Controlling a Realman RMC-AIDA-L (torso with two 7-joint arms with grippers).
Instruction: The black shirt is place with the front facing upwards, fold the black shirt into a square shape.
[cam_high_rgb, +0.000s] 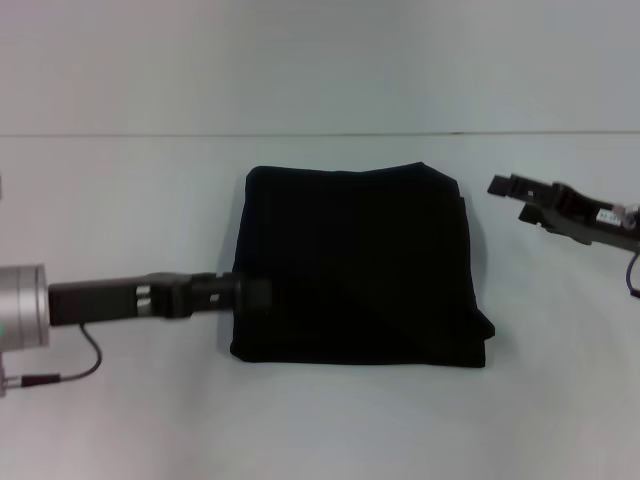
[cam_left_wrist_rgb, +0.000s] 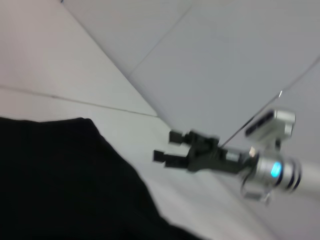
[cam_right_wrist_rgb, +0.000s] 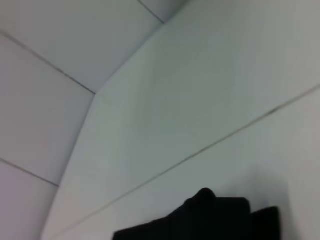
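The black shirt (cam_high_rgb: 360, 265) lies folded into a rough square in the middle of the white table, and no lettering shows on it. My left gripper (cam_high_rgb: 256, 293) reaches in from the left, raised above the shirt's left edge near its front corner. My right gripper (cam_high_rgb: 510, 198) hovers just off the shirt's far right corner, open and empty. The left wrist view shows the shirt (cam_left_wrist_rgb: 60, 180) close by, with the right gripper (cam_left_wrist_rgb: 167, 146) beyond it, its fingers apart. In the right wrist view only a bit of the shirt (cam_right_wrist_rgb: 205, 220) shows.
Bare white table (cam_high_rgb: 120, 420) surrounds the shirt on all sides. A thin seam (cam_high_rgb: 150, 135) runs across the far part of the table. The left arm's cable (cam_high_rgb: 80, 370) hangs near the table's left front.
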